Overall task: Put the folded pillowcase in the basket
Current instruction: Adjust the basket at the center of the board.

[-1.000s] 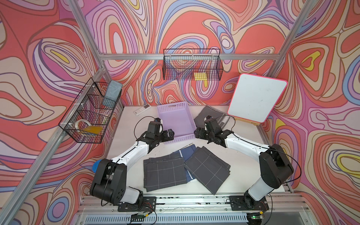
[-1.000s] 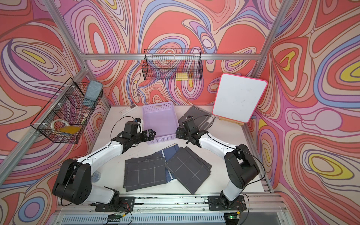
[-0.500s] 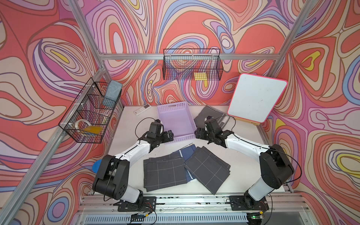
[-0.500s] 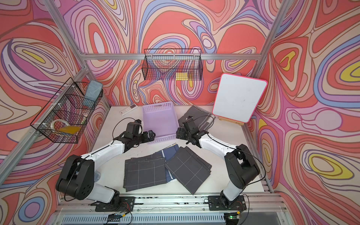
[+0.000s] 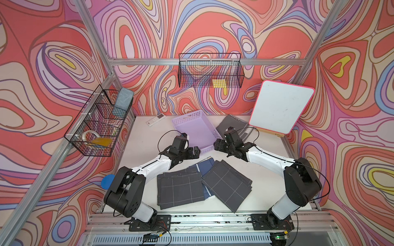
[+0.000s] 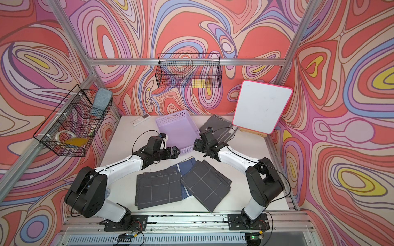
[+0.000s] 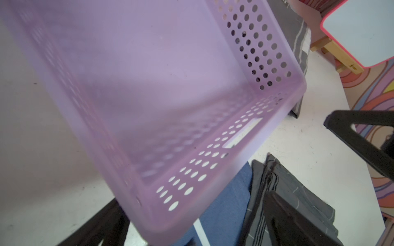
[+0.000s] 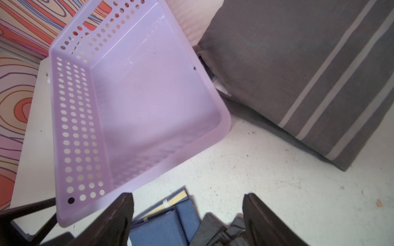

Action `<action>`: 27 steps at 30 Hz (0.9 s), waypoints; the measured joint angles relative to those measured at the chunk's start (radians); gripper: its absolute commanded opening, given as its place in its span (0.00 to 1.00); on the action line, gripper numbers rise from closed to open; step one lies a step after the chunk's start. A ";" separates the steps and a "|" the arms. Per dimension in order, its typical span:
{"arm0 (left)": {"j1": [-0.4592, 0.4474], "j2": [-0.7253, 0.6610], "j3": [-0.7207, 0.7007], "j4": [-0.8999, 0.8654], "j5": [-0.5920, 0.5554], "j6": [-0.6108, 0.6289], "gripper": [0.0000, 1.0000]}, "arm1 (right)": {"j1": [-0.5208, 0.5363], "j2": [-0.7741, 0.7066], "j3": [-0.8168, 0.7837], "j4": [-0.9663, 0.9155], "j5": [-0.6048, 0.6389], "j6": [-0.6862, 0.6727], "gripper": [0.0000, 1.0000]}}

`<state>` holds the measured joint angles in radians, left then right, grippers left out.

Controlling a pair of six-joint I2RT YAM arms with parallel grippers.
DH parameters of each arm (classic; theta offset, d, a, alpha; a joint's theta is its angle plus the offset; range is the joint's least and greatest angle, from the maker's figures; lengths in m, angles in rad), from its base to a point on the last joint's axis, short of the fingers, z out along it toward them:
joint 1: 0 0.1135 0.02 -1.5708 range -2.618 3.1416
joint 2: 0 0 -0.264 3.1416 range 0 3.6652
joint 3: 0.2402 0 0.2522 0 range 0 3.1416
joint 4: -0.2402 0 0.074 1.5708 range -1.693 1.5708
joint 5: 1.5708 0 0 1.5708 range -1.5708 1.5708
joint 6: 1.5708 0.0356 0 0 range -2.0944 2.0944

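Shifted rightwards since a second before, the left pincer (image 5: pixel 196 151) gaped empty. Folded pillowcases (image 5: pixel 180 190) lay on the near desk (image 5: pixel 138 144). Beyond, it and the right pincer (image 5: pixel 215 145), likewise open and empty, stood at the near end of the basket (image 5: pixel 196 132), its floor bare.

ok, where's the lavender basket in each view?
In a top view: basket mid-table, near back wall.
In a top view: basket mid-table too.
Left wrist: basket fills most of frame, blurred.
Right wrist: basket interior whole, grey striped cloth beside it.
Shared landmark: blue cloth at its near end.
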<state>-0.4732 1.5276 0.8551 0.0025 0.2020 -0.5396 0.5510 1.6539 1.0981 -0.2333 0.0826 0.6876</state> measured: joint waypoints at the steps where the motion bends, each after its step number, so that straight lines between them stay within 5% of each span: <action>1: -0.014 0.003 0.000 0.005 0.001 -0.002 0.99 | 0.000 0.004 0.000 0.005 -0.001 0.012 0.81; 6: -0.036 -0.041 -0.045 0.027 -0.047 -0.042 0.99 | 0.000 0.053 0.001 0.043 -0.020 0.071 0.72; 17: -0.035 -0.377 -0.182 -0.017 -0.183 -0.051 0.99 | 0.000 0.179 0.091 0.072 -0.030 0.136 0.66; 27: -0.035 -0.416 -0.223 -0.056 -0.214 -0.033 0.99 | 0.005 0.248 0.160 0.048 -0.026 0.126 0.49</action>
<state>-0.5083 1.1114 0.6319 -0.0532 -0.0124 -0.5724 0.5556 1.9022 1.2579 -0.1856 0.0570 0.8139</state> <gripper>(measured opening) 0.991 0.522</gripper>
